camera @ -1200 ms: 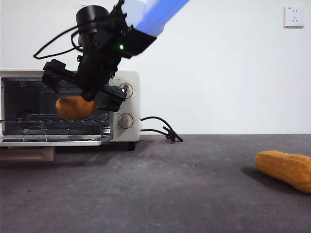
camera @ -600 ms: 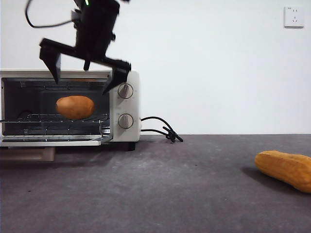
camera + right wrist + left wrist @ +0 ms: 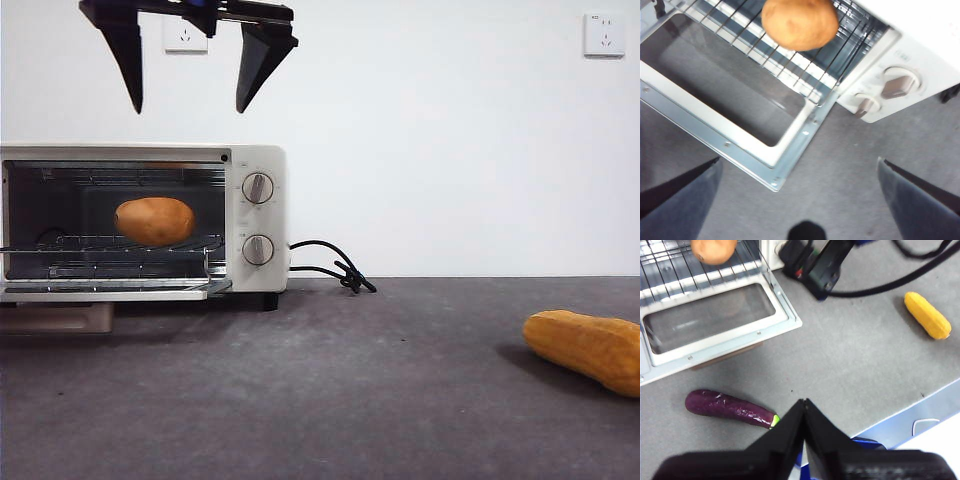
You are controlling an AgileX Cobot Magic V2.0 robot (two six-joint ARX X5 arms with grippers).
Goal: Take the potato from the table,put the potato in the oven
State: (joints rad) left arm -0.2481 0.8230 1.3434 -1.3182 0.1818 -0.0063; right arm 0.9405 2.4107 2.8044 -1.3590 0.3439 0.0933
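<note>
The right claw [image 3: 189, 100] hangs high above the oven [image 3: 144, 220], its two black jaws spread wide and holding nothing. Straight below it the oven door [image 3: 730, 107] lies folded down flat, and on the wire rack [image 3: 130, 243] inside sits the potato [image 3: 155, 221], apart from both jaws and well beneath them. Seen from that arm's own camera, the potato [image 3: 800, 22] rests on the rack bars just past the open door, with the two round knobs [image 3: 897, 86] off to the side on the cream front panel. A black cord [image 3: 330, 265] trails from the oven's side onto the desk [image 3: 350, 390].

The left claw [image 3: 804, 407] is pinched tight, jaws pressed together with nothing between them, held up over the bare desk in front of the oven. Just beside its tips, down on the desk, lies a purple eggplant [image 3: 730, 407]. Further off is the dropped oven door [image 3: 715, 315], and beyond that the potato [image 3: 714, 250] on the rack. Well away from both claws, a yellow corn cob [image 3: 927, 316] lies on the grey desk. Two white wall sockets [image 3: 604, 33] sit on the wall behind.
</note>
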